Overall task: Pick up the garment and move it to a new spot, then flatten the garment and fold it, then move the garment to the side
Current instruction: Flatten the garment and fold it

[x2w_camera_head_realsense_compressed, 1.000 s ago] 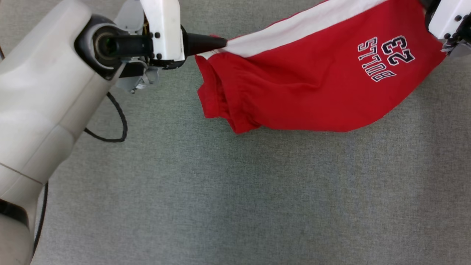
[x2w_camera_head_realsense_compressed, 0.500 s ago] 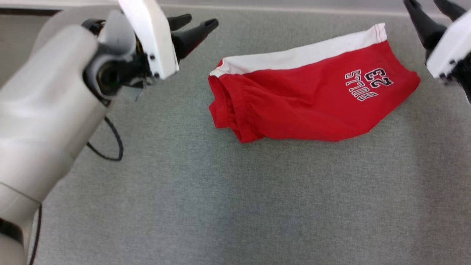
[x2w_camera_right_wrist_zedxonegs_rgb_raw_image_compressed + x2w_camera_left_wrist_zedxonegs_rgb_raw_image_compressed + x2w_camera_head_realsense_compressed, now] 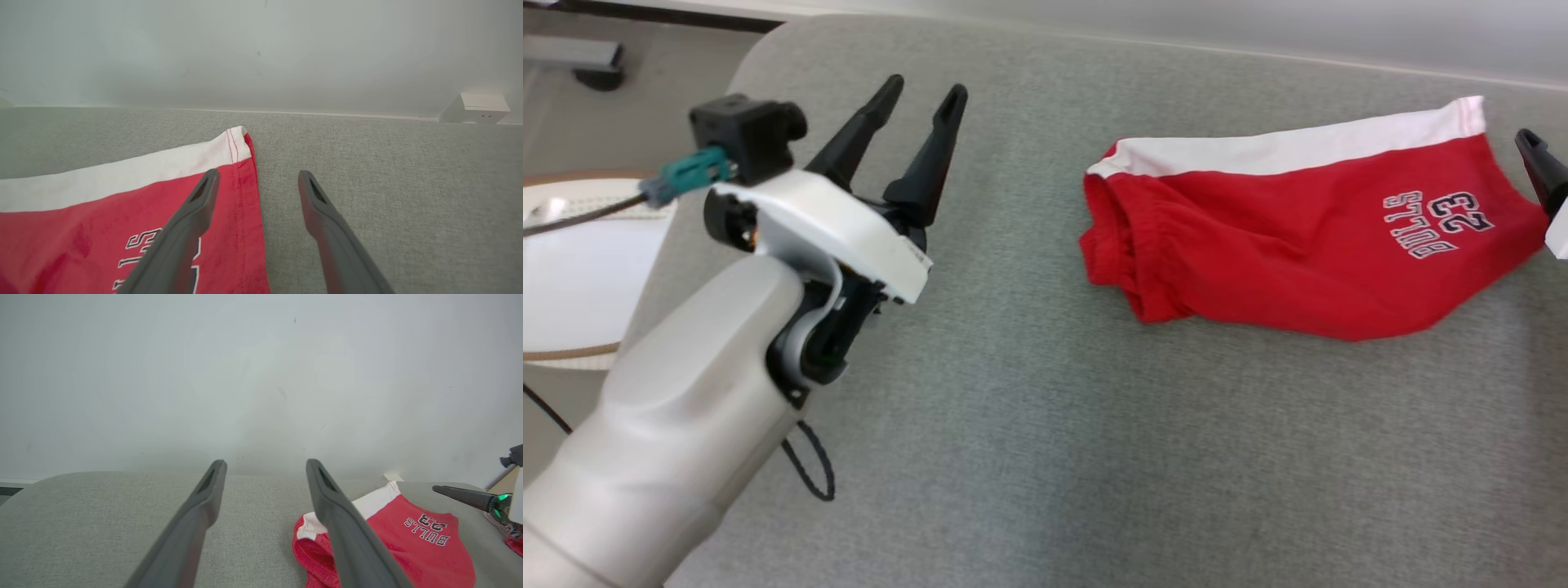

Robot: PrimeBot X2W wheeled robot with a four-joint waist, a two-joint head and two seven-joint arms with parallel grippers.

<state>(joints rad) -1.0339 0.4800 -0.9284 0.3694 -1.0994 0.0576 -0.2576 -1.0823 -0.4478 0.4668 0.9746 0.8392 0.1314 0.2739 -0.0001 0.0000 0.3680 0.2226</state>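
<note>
1. Garment (image 3: 1298, 261): red shorts with a white band (image 3: 1290, 147) along the far edge and a "BULLS 23" print (image 3: 1437, 224) facing up.
2. State: folded over, lying flat, nothing gripping it. Waist end (image 3: 1115, 245) is bunched and wrinkled.
3. Position: well apart from the left gripper (image 3: 927, 84), off to its right, waist end nearest it. Hem edge lies just ahead of the right gripper (image 3: 258, 174), below and between its fingers.

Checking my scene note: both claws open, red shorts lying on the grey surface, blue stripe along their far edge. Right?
No: the stripe on the shorts is white, not blue; the head view shows it. The rest holds.
</note>
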